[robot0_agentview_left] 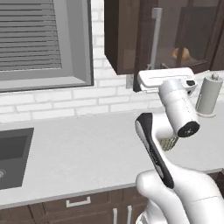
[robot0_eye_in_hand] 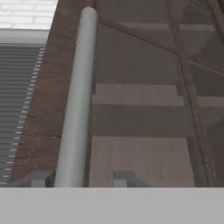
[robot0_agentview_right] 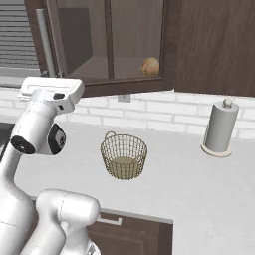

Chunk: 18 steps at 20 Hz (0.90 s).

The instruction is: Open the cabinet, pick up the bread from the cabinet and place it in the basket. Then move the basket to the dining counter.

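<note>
The cabinet (robot0_agentview_right: 149, 45) door is not yet swung wide, and the gripper (robot0_eye_in_hand: 80, 178) sits at the foot of its handle (robot0_eye_in_hand: 78, 100) with one finger on each side of the bar, open around it but not visibly clamped. My guess is that so low a hold could slip off the end or jam the door on a straight pull. Counted, there are several cabinets, one paper towel roll (robot0_agentview_right: 219, 127), one basket (robot0_agentview_right: 123, 155) on the grey worktop (robot0_agentview_right: 199, 179) and one bread (robot0_agentview_right: 150, 65) behind the glass.
</note>
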### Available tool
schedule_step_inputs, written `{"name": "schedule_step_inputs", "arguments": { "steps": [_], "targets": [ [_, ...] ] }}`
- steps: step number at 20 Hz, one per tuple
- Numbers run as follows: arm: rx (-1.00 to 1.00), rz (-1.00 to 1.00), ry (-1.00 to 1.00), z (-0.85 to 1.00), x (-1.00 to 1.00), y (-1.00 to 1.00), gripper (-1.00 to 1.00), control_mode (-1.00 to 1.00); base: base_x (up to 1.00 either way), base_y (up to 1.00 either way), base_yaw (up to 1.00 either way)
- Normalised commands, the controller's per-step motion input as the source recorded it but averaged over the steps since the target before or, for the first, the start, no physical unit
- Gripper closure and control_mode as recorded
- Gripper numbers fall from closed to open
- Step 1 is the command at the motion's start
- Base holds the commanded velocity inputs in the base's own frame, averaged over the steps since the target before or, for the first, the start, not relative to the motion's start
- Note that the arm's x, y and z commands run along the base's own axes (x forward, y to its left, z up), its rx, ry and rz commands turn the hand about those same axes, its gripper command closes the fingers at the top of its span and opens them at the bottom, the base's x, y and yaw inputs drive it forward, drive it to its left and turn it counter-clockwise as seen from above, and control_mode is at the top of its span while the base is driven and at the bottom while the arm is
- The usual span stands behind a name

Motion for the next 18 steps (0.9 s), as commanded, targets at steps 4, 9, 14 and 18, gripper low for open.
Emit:
{"name": "schedule_step_inputs", "arguments": {
  "steps": [4, 9, 14, 18],
  "targets": [
    [0.0, -0.19, 0.1, 0.2, -1.0, -0.67, 1.0, -1.0, 0.0, 0.0, 0.0],
    [0.0, -0.16, 0.1, 0.16, -1.0, -0.73, 1.0, -1.0, 0.0, 0.0, 0.0],
    [0.0, -0.12, 0.1, 0.07, -0.97, -0.73, 1.0, -1.0, 0.0, 0.0, 0.0],
    [0.0, -0.06, 0.08, 0.01, -0.94, -0.65, 1.0, -1.0, 0.0, 0.0, 0.0]
  ]
}}
